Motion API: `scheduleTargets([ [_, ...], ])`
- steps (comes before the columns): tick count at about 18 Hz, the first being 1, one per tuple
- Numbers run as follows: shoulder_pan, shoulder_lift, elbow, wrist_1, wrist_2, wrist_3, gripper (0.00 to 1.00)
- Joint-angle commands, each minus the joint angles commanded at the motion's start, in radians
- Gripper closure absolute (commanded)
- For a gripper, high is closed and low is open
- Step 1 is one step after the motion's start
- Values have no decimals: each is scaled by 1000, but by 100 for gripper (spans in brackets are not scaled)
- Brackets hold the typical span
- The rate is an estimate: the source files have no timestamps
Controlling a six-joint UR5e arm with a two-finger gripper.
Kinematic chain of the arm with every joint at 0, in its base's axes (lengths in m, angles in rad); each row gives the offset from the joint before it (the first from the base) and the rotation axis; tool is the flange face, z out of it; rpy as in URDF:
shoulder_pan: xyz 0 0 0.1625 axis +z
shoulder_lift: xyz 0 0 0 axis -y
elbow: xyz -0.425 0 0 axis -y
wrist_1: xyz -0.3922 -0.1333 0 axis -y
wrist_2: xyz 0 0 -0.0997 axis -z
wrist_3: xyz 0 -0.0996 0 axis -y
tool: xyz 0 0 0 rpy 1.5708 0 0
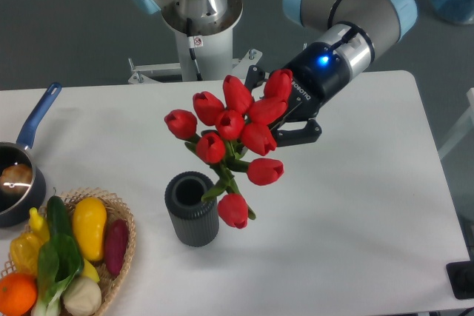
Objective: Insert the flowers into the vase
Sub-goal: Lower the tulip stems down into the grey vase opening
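Flowers [235,132], a bunch of red tulip buds on green stems, held in the air above the middle of the table [385,212]; end effector [280,112] clamped on the bunch from the far-right side, buds hiding most of its fingers; lowest bud hangs just right of the vase [192,208] mouth, overlapping its rim in this view; whether it touches, cannot tell; vase stands upright, dark grey, ribbed, toward the near-left part of the table; wicker basket [122,253] of vegetables and fruit at the near-left corner; dark pot with blue handle [29,157] at the left edge.
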Motion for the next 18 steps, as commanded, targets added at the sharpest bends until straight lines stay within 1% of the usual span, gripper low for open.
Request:
scheduleTargets([
  [7,-34,-31,0,0,-60,35,100],
  [8,-37,-43,0,0,-63,40,100],
  [11,-37,-51,-18,0,-74,77,100],
  [14,-35,-52,-46,0,-75,78,100],
  [18,-28,-54,-64,-2,-74,77,100],
])
